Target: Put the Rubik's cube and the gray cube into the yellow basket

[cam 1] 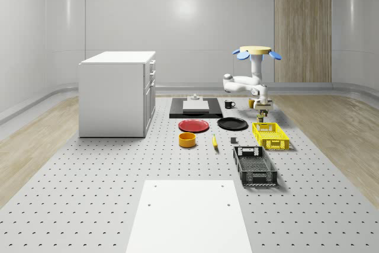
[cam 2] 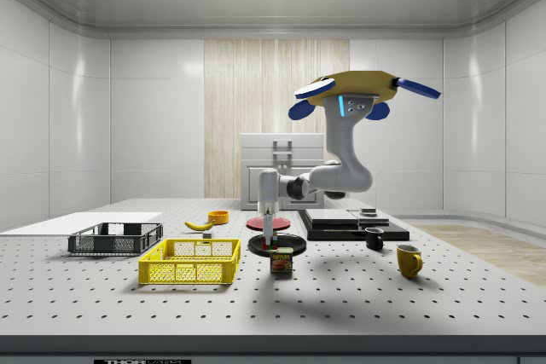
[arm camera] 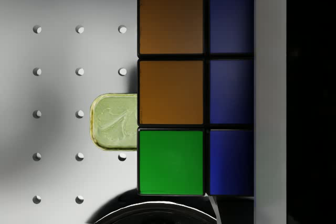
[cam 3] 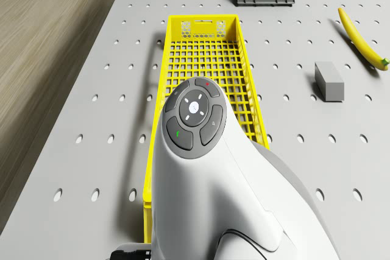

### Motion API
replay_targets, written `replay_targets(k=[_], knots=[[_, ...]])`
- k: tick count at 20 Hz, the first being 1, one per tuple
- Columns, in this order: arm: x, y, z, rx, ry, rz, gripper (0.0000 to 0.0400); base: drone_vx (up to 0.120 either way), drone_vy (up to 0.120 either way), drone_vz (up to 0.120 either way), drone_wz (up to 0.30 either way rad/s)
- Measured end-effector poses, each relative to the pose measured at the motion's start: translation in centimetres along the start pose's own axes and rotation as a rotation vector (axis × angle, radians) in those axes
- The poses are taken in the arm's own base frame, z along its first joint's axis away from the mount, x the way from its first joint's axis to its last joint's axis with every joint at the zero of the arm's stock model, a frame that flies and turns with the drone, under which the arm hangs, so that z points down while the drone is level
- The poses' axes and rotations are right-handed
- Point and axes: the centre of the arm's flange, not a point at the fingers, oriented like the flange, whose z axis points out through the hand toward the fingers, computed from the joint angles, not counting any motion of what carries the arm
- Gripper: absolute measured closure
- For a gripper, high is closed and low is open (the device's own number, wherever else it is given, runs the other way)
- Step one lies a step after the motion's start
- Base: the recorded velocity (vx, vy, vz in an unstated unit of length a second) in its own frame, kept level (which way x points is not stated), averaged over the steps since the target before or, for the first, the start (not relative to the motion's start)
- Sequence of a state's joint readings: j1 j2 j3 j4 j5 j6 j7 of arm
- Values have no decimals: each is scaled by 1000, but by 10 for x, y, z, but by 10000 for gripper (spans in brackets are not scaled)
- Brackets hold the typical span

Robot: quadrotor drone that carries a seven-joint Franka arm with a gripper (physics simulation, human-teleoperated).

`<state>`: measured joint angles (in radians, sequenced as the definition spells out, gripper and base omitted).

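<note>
From the whole-scene view, you have the drone (cam 1: 256, 51) hovering beyond the far end of the yellow basket (cam 1: 270, 135), with the arm hanging down and the jaws (cam 1: 262, 109) just past that far rim, above the counter (cam 1: 89, 194). In the side view, the jaws (cam 2: 270, 241) hang just over a small tin (cam 2: 281, 262) that stands beside the basket's end (cam 2: 191, 262), so the basket lies off to one side of the jaws, not under them. From the drone view, the basket's mesh floor (cam 3: 204, 59) stretches ahead of the arm, and the gray cube (cam 3: 329, 81) sits apart on the counter, beyond the basket's long wall, near a banana (cam 3: 361, 36). In the wrist view, the Rubik's cube (arm camera: 195, 92) sits right against the jaws, which look closed on it, with the tin's lid (arm camera: 113, 121) directly below. To finish this step well, I'd judge you should carry the cube sideways until the mesh is under the jaws, keep it above the rim, lower it inside, then release.
</note>
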<state>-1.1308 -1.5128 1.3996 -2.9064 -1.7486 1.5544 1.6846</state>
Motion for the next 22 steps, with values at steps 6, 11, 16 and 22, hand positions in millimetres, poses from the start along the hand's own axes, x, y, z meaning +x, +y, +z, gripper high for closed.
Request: replay_targets(k=[6, 11, 16, 22], knots=[[0, 0, 0, 0, 0, 0, 75, 120, -13, 0, 0], [0, 0, 0, 0, 0, 0, 75, 120, 0, 0, 0], [0, 0, 0, 0, 0, 0, 75, 120, 0, 0, 0], [0, 0, 0, 0, 0, 0, 75, 120, 0, 0, 0]])
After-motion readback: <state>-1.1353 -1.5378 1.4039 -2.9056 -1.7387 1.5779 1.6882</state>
